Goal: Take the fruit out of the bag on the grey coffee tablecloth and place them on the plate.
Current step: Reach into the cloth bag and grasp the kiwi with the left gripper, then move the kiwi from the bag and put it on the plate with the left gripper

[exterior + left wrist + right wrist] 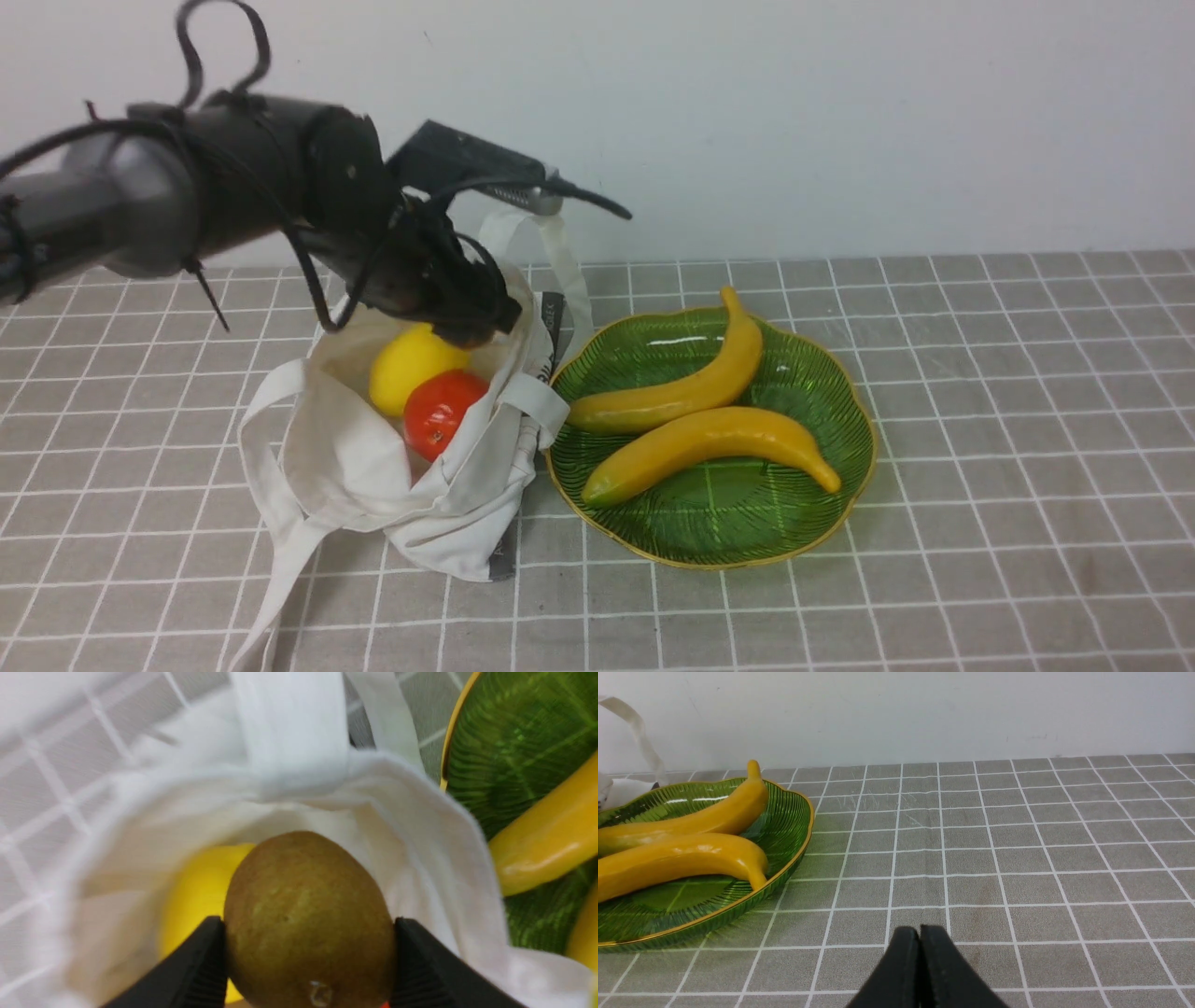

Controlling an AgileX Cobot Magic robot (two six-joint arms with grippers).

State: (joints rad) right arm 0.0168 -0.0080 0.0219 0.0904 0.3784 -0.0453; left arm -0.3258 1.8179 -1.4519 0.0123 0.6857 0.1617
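We see a plain wall (pixel 840 112) behind everything, smooth and matte, off-white with a faint cool, bluish cast in the front view. Its lower edge runs as a straight, level line across the whole width. A small dark speck (pixel 426 36) sits high on it, and the right wrist view shows a few faint scuffs (pixel 1036 737). The light on it is soft and even.

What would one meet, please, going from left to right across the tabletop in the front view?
Bag, holding lemon and red fruit → plate, carrying two bananas.
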